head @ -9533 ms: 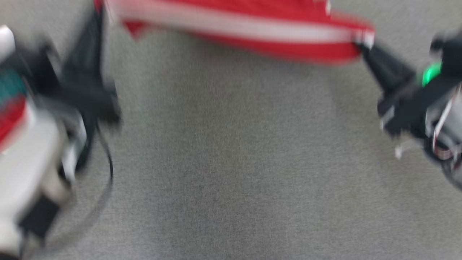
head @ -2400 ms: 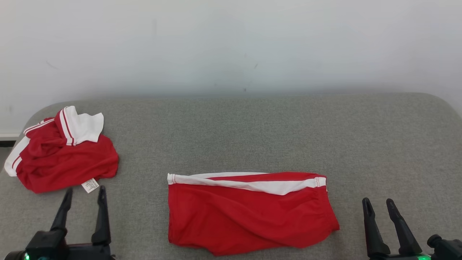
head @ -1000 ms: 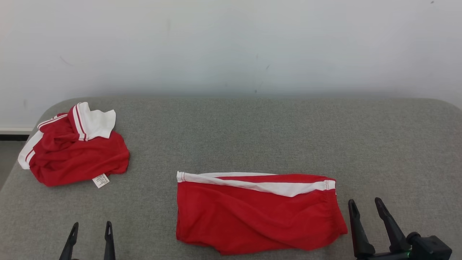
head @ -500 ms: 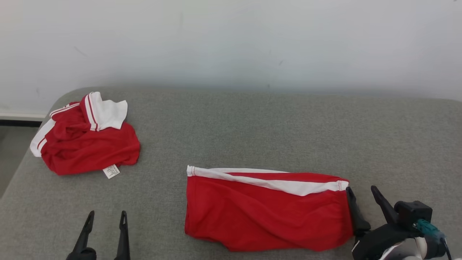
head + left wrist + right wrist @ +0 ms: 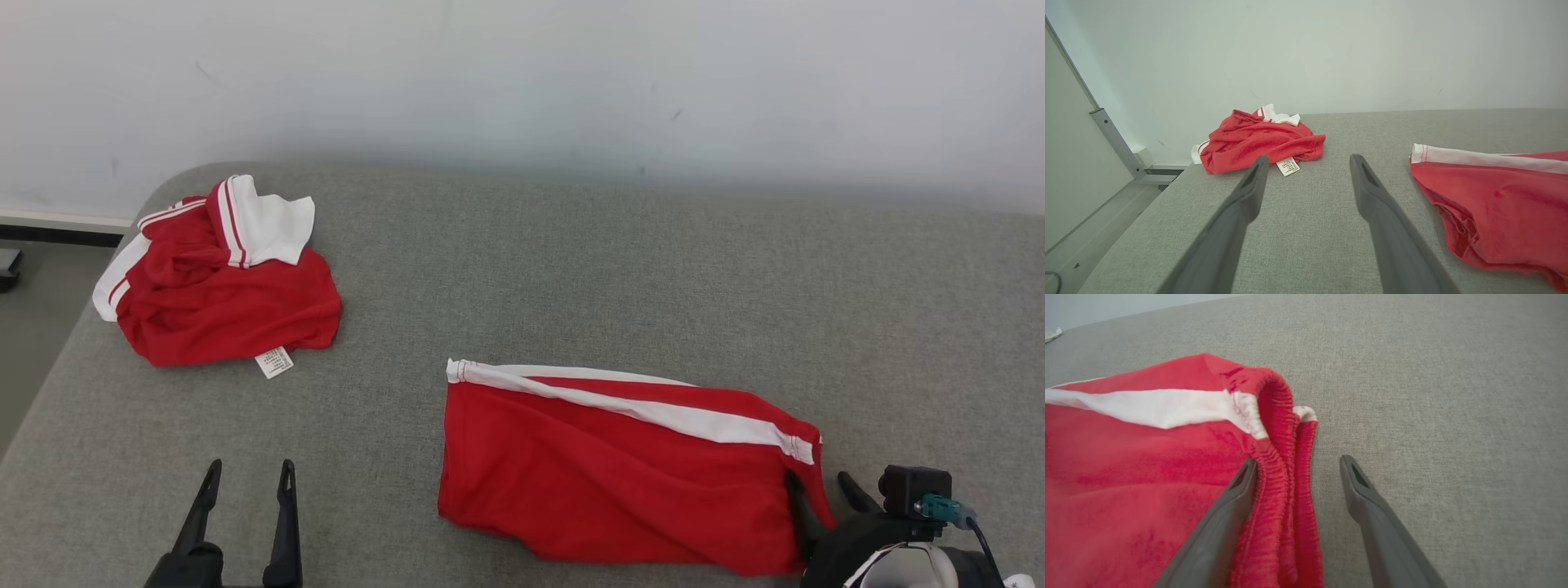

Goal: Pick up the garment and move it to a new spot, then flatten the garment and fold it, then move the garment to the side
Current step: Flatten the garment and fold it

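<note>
Waistband edge of garment lies inside spread, unclamped right gripper; left gripper, spread and empty, hovers over bare cushion.

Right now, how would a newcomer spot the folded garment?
On the grey cushioned surface, look front and right of centre, beside the right gripper. The folded garment lies flat, one white stripe along its far edge, unlike the crumpled red-and-white heap far left.

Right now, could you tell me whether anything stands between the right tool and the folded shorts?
Nothing visible does: the open right tool straddles the waistband end of the shorts, one finger over the fabric.
</note>
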`<state>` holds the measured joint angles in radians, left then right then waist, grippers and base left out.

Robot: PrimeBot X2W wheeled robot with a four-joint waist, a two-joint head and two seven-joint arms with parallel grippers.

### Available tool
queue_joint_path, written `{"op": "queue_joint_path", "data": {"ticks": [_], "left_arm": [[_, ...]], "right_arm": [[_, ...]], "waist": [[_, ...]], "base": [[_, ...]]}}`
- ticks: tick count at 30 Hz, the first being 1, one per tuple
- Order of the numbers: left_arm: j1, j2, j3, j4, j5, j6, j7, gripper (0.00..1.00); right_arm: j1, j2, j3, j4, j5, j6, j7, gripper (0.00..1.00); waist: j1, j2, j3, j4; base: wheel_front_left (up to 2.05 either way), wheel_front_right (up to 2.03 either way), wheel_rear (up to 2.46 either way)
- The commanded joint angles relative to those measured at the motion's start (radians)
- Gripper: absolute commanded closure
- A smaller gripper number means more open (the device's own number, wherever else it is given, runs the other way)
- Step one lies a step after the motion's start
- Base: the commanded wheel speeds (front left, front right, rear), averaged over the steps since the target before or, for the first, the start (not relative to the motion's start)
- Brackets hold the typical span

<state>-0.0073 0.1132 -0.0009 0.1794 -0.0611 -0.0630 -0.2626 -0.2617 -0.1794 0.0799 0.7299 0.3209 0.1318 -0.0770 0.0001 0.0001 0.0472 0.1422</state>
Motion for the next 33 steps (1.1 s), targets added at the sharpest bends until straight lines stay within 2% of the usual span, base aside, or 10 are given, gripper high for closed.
{"op": "queue_joint_path", "data": {"ticks": [1, 3, 4, 5, 6, 7, 12, 23, 29, 33], "left_arm": [[-0.009, -0.001, 0.004, 0.004, 0.002, -0.006, -0.003, 0.00], [-0.006, -0.004, 0.006, 0.004, 0.004, -0.005, -0.003, 0.00], [-0.005, -0.005, 0.007, 0.004, 0.005, -0.005, -0.003, 0.00], [-0.003, -0.006, 0.008, 0.004, 0.006, -0.006, -0.003, 0.00], [-0.003, -0.007, 0.009, 0.005, 0.006, -0.007, -0.003, 0.00], [-0.004, -0.008, 0.010, 0.006, 0.006, -0.009, -0.003, 0.00], [-0.004, -0.011, 0.013, 0.008, 0.007, -0.013, -0.003, 0.00], [0.016, -0.019, 0.032, 0.003, 0.004, -0.015, -0.003, 0.00], [0.022, -0.024, 0.038, 0.002, 0.003, -0.016, -0.003, 0.00], [0.025, -0.028, 0.042, 0.000, 0.006, -0.012, -0.003, 0.00]], "right_arm": [[-0.014, -0.003, 0.006, 0.026, 0.021, -0.002, 0.009, 0.00], [-0.028, -0.001, 0.024, 0.054, 0.041, -0.002, 0.015, 0.00], [-0.034, 0.001, 0.037, 0.066, 0.052, -0.002, 0.021, 0.04], [-0.040, 0.004, 0.049, 0.077, 0.067, -0.002, 0.025, 0.51], [-0.047, 0.005, 0.061, 0.087, 0.083, -0.002, 0.026, 0.81], [-0.054, 0.003, 0.071, 0.096, 0.096, -0.002, 0.026, 1.00], [-0.096, -0.038, 0.106, 0.127, 0.146, -0.003, 0.004, 1.00], [-0.151, -0.267, 0.100, 0.155, 0.210, -0.002, -0.008, 1.00], [-0.160, -0.288, 0.111, 0.106, 0.266, -0.003, 0.023, 1.00], [-0.154, -0.264, 0.136, 0.020, 0.343, -0.002, 0.088, 1.00]], "waist": [[-0.0001, -0.0001, -0.004, 0.000], [-0.0001, -0.0001, -0.006, 0.000], [-0.0001, -0.0001, -0.008, 0.000], [-0.0001, -0.0001, -0.008, -0.001], [-0.0001, -0.0001, -0.008, -0.002], [-0.0001, -0.0001, -0.008, -0.002], [-0.0001, -0.0001, -0.011, -0.009], [-0.0001, -0.0001, -0.023, -0.054], [-0.0001, -0.0001, -0.020, -0.080], [-0.0001, -0.0001, -0.022, -0.104]], "base": [[0.00, 0.00, 0.00], [0.00, 0.00, 0.00], [0.00, 0.00, 0.00], [0.00, 0.00, 0.00], [0.00, 0.00, 0.00], [0.00, 0.00, 0.00], [0.00, 0.00, 0.00], [0.00, 0.00, 0.00], [0.00, 0.00, 0.00], [0.00, 0.00, 0.00]]}}
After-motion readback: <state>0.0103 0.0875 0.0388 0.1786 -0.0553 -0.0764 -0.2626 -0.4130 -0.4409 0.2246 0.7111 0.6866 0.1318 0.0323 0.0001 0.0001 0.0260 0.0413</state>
